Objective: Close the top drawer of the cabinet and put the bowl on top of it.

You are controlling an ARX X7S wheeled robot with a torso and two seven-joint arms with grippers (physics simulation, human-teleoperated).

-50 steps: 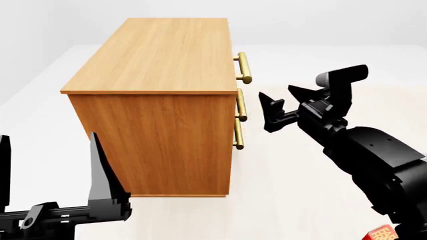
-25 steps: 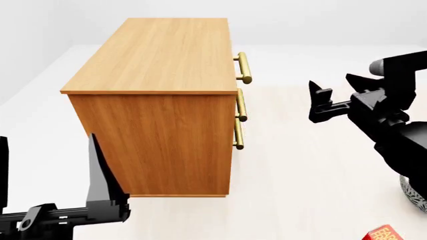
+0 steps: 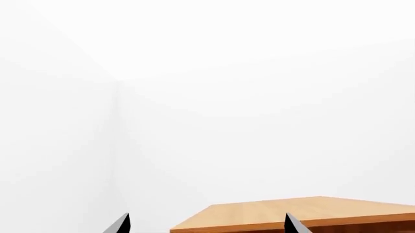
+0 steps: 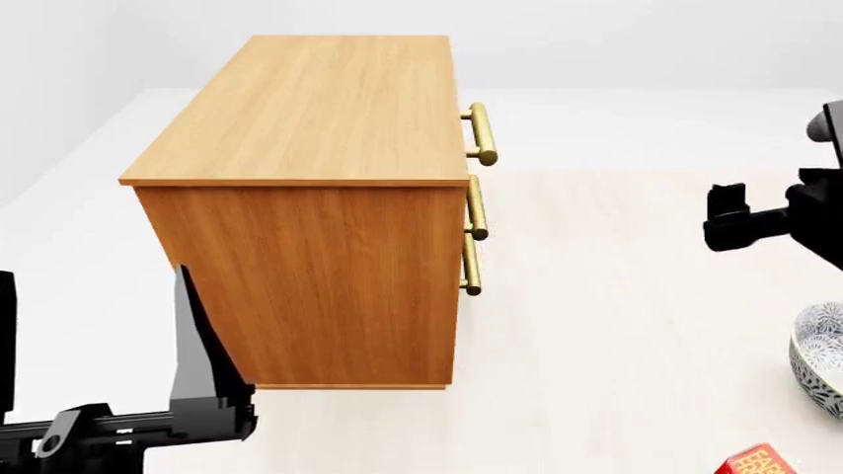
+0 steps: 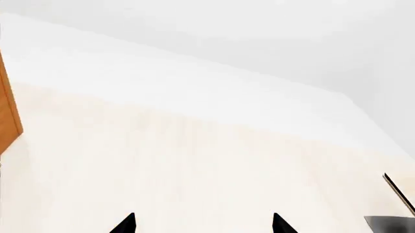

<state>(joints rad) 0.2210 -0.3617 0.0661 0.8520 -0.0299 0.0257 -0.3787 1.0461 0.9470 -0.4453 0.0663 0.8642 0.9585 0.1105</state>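
So we see the top drawer shut, both grippers' fingers apart and empty, the bowl still on the floor.

plain white walls meeting in a corner, pale wood-grain floor, even shadowless light

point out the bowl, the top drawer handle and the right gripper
bowl (image 4: 819, 357), head view, on its patterned outer wall
top drawer handle (image 4: 484, 134), head view, middle of the brass bar
right gripper (image 4: 724, 219), head view, at the fingertips
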